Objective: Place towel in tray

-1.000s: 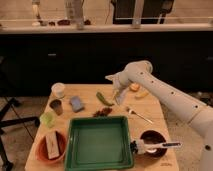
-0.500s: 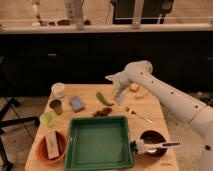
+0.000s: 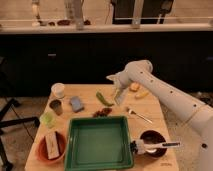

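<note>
The green tray (image 3: 71, 146) sits at the table's front middle, and its inside holds nothing I can see. My gripper (image 3: 118, 96) hangs from the white arm over the back middle of the table. It is behind the tray and just right of a green pepper (image 3: 104, 98). A pale grey shape hangs at the gripper's tip; I cannot tell whether it is the towel. No towel lies apart on the table. A blue rectangular sponge block (image 3: 76, 103) lies left of the pepper.
An orange bowl (image 3: 42, 150) holding a pale block stands front left, and a dark bowl (image 3: 152, 140) with a utensil front right. A white cup (image 3: 58, 90), a metal cup (image 3: 55, 106) and a green cup (image 3: 47, 119) line the left side. A fork (image 3: 139, 115) and yellow food (image 3: 136, 89) lie at the right.
</note>
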`<state>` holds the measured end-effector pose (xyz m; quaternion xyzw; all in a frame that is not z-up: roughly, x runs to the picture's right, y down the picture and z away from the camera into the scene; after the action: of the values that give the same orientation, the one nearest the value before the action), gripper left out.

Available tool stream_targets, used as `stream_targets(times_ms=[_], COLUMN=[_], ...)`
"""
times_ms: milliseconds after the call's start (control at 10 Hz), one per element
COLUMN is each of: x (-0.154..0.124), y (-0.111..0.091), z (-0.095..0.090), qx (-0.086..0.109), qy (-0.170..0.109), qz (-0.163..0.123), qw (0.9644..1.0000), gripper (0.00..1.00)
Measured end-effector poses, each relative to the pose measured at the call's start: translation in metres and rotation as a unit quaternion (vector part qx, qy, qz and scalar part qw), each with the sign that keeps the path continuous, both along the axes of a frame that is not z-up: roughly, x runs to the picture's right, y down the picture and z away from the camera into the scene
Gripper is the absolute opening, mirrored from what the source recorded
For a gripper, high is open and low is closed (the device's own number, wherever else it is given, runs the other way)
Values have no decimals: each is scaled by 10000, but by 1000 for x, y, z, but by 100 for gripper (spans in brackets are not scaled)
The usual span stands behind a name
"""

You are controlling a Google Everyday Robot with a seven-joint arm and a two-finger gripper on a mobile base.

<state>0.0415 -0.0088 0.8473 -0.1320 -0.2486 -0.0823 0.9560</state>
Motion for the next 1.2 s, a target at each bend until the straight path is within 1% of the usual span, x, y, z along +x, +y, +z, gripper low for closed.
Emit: stream_targets(times_ms=[100,400,500,800,1000,1200], x=[-3,-2,-4,-2,-1,5], y=[1,7,11,22,25,25], z=[8,30,39,57,65,71], qx=[-93,-333,-434,-665,-757,-844], qy=[29,106,111,161,205,288], qz=[-51,-90,-120,-137,-119,-37], qw=[9999,9993,9989,9976,9969,9960], gripper=[80,80,80,80,80,80])
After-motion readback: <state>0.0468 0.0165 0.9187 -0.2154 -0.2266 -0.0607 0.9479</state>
